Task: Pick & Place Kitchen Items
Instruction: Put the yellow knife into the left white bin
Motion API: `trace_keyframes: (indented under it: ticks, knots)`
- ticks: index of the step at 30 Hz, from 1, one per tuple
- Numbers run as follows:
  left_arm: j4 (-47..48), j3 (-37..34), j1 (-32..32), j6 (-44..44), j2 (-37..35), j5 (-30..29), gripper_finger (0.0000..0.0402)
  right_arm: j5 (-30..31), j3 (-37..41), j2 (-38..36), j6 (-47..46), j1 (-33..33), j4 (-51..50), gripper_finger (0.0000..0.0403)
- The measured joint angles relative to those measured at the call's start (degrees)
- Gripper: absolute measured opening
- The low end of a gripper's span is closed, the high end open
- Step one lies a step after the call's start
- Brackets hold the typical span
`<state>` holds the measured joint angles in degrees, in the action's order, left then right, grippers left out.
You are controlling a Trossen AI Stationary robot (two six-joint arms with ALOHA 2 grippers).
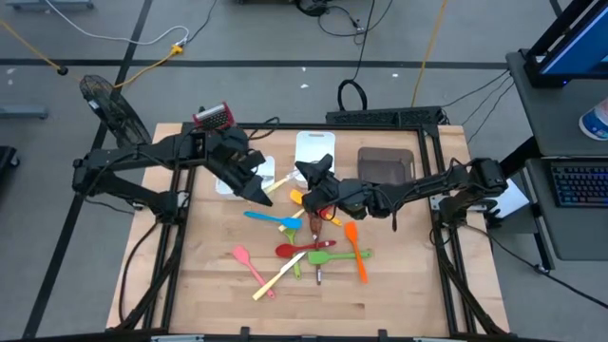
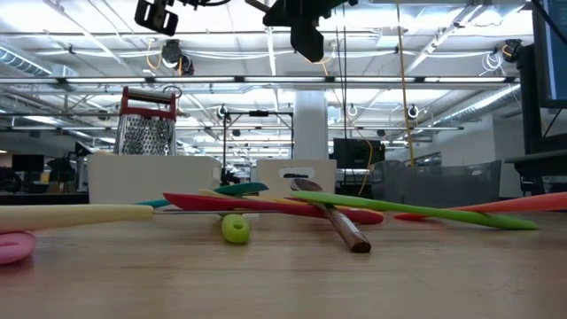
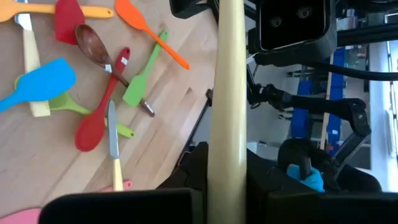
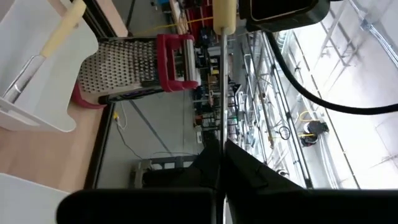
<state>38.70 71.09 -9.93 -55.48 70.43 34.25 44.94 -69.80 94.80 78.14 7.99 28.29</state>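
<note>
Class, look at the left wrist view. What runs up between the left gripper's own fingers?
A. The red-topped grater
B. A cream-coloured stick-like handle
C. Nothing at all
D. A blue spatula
B: in the left wrist view a cream handle stands between the left gripper fingers, while the blue spatula lies on the table among the other utensils.

Your left arm reaches inward from the left edge of the table, its left claw (image 1: pixel 258 193) raised and nearly closed. Your right arm stretches in from the right, its right claw (image 1: pixel 313 180) shut, close beside the left one.
</note>
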Motion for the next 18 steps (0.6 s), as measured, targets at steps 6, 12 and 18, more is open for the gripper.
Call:
trace_keyframes:
  ticks: [6,12,18]
  knots:
    - [1.17,0.0,-0.33,2.49,0.02,-0.79,0.0042,0.01,0.0,0.01,-4.05,0.0,-0.43,0.0006]
    - [7.61,0.02,-0.27,5.69,0.02,-2.5,0.003,-0.21,0.02,0.13,-8.22,-0.04,-0.77,0.004]
    - [12.88,0.09,-0.29,8.13,-0.02,-4.05,0.0029,0.01,0.11,0.2,-10.44,-0.11,-2.08,0.0082]
